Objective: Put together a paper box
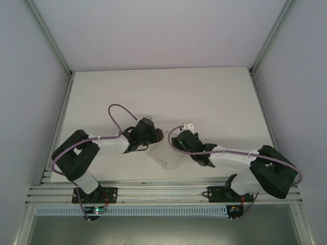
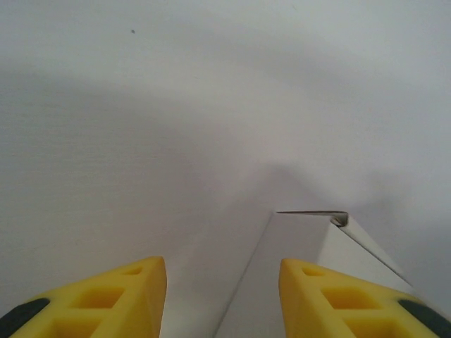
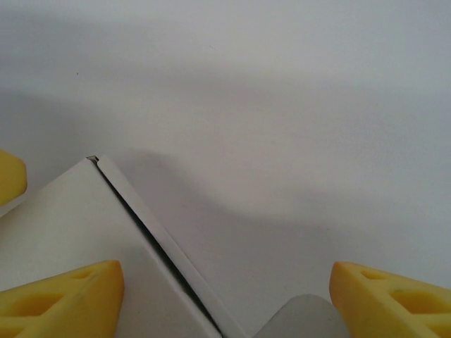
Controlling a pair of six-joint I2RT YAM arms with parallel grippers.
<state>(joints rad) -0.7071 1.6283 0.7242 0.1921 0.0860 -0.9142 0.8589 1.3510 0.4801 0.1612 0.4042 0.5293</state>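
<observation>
One box (image 1: pixel 166 157) on table (image 1: pixel 153 92), between two arms: left gripper (image 2: pixel 223 271) half apart astride a box edge, hold unclear; right gripper (image 3: pixel 225 274) wide apart over a corner, gripping nothing.

Corner of paper box (image 2: pixel 304 243) inside the spread left gripper (image 2: pixel 223 272)

Wht paper box (image 1: pixel 167 157), wht table (image 1: pixel 204 97), yel fingertips (image 2: pixel 106 303), blk-wht arms (image 1: pixel 79 155).

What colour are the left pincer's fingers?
The fingers are yellow, clearest in the left wrist view.
</observation>
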